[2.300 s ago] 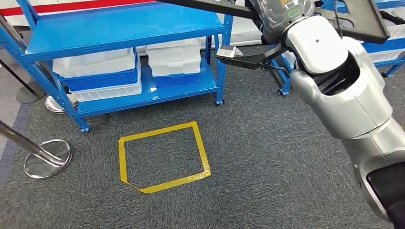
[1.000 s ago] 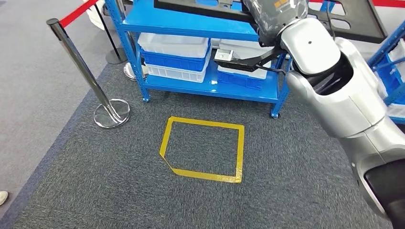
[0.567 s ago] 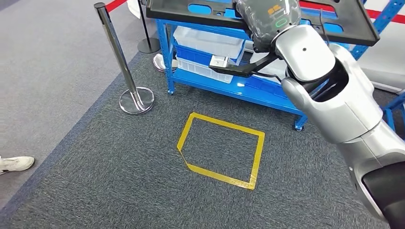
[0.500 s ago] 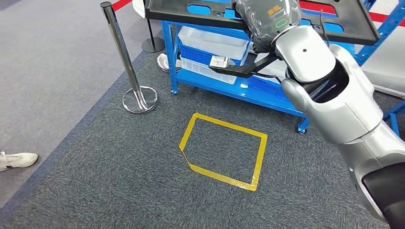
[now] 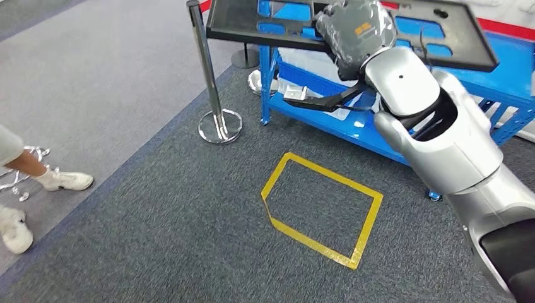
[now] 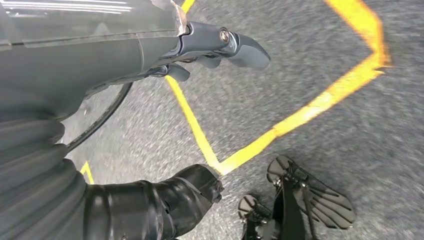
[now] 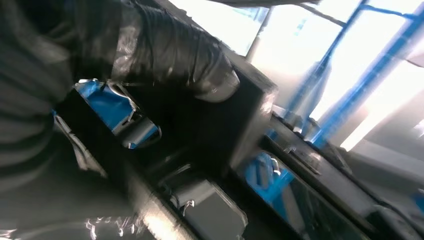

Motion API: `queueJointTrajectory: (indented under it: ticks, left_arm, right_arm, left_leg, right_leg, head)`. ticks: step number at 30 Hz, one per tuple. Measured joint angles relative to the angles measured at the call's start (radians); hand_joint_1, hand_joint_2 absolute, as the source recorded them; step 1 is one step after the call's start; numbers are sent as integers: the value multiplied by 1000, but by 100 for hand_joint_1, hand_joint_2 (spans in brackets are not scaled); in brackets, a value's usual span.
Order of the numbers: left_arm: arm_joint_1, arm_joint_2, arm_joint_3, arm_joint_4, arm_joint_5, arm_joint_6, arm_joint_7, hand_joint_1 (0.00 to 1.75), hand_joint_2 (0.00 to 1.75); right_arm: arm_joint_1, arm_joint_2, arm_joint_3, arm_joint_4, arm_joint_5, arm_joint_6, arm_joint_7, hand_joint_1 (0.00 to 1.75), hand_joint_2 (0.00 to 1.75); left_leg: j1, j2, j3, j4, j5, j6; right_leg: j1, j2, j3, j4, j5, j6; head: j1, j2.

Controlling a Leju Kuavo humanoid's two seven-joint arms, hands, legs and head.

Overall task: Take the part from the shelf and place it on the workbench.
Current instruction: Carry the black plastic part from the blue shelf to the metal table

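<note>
Part (image 5: 404,35): a flat black panel with cut-out openings, gripped by the right hand (image 5: 353,28) and carried level above the blue shelf (image 5: 353,123); its long axis is laid across the head view, side to side. Left hand (image 6: 220,47): nothing is held, fingers loosely apart, over grey carpet and the yellow tape outline (image 5: 322,208).

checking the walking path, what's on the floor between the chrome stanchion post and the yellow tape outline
In the head view, only bare dark grey carpet lies between the chrome stanchion post and the yellow tape outline; nothing stands on that stretch.
</note>
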Motion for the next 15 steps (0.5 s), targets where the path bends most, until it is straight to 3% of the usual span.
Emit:
queueJointTrajectory:
  ticks: [2,3,4,6,8,9,11,12,13,15]
  left_arm:
    - [-1,1,1,0,1,0,4,0,175]
    - [-1,1,1,0,1,1,7,0,175]
    - [-1,1,1,0,2,4,11,0,175]
    - [0,1,2,-1,3,11,19,0,175]
    - [-1,1,3,-1,3,20,26,0,175]
    - [-1,1,4,-2,3,23,29,0,175]
    - [1,1,7,-2,3,26,33,0,175]
    - [2,1,8,-2,3,26,34,0,175]
    - [1,0,9,-2,3,27,34,0,175]
    - [0,0,10,-2,3,28,34,0,175]
  right_arm:
    - [-2,1,2,0,-6,2,-6,175,175]
    - [-2,1,4,0,-11,3,-10,175,175]
    - [-2,1,7,0,-16,3,-13,175,175]
    - [-4,1,12,0,-25,5,-17,175,175]
    - [-7,-3,14,0,-33,6,-18,175,175]
    - [-8,-5,14,0,-37,6,-18,175,175]
    - [-9,-9,14,0,-41,6,-20,175,175]
    - [-9,-10,14,0,-41,6,-20,175,175]
    - [-9,-12,15,0,-42,5,-21,175,175]
    - [-8,-18,15,1,-43,5,-21,175,175]
  left_leg:
    - [3,39,-56,120,-50,-6]
    - [5,46,-68,147,-54,-8]
    - [6,49,-61,136,-41,-8]
    - [5,74,7,18,14,-5]
    - [-4,109,67,-92,46,7]
    - [-8,117,78,-115,48,14]
    - [-11,95,77,-121,50,29]
    - [-9,84,78,-125,53,35]
    - [-7,73,80,-129,56,41]
    - [-3,52,83,-136,61,51]
  right_leg:
    - [5,-30,1,1,-2,-4]
    - [6,-46,1,1,-4,-4]
    - [7,-61,2,2,-5,-4]
    - [9,-88,6,3,-10,-1]
    - [14,-110,10,3,-16,7]
    - [17,-120,12,3,-18,11]
    - [20,-138,15,1,-21,21]
    - [18,-130,17,4,-26,26]
    - [14,-107,12,18,-39,31]
    - [8,-40,-26,108,-94,36]
  head:
    - [-2,0]
    - [-3,0]
    - [-3,0]
    - [-3,0]
    - [-2,0]
    - [-2,0]
    - [-2,0]
    - [-1,0]
    - [-1,0]
    - [-1,0]
